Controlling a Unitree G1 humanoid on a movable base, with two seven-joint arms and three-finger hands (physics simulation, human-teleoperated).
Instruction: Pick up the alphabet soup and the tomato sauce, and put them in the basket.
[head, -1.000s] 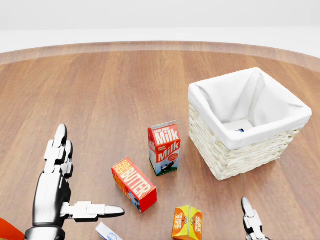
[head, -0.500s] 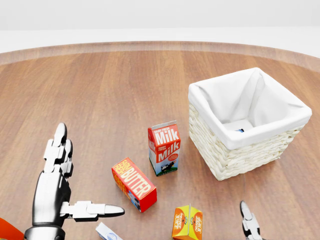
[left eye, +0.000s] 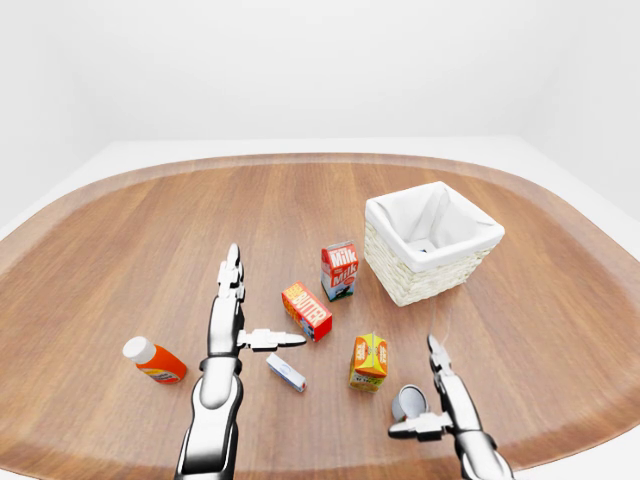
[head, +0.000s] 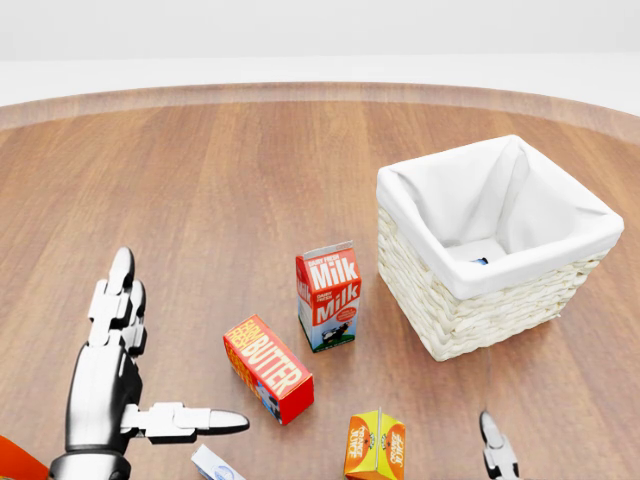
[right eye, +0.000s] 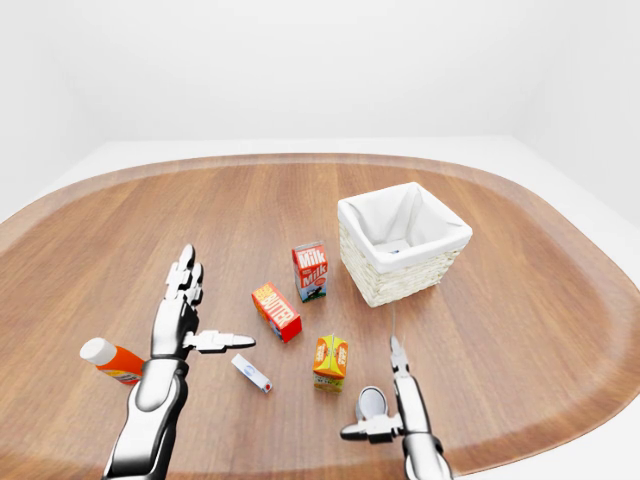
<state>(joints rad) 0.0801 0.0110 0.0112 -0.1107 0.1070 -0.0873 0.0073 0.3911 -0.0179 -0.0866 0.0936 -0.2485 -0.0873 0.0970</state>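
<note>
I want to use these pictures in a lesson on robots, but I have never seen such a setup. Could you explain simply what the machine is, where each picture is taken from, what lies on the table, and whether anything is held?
These are simulator renders from three cameras on a humanoid robot's head, looking out over its arms.

The left hand and the right hand are metal, open and hold nothing.

On the wooden table stand a lined wicker basket, a milk carton, a butter box and an orange carton. An orange bottle and a small white packet lie flat. A grey can lies beside the right hand; its label cannot be read.

The head view is a closer look at the same things.
</note>
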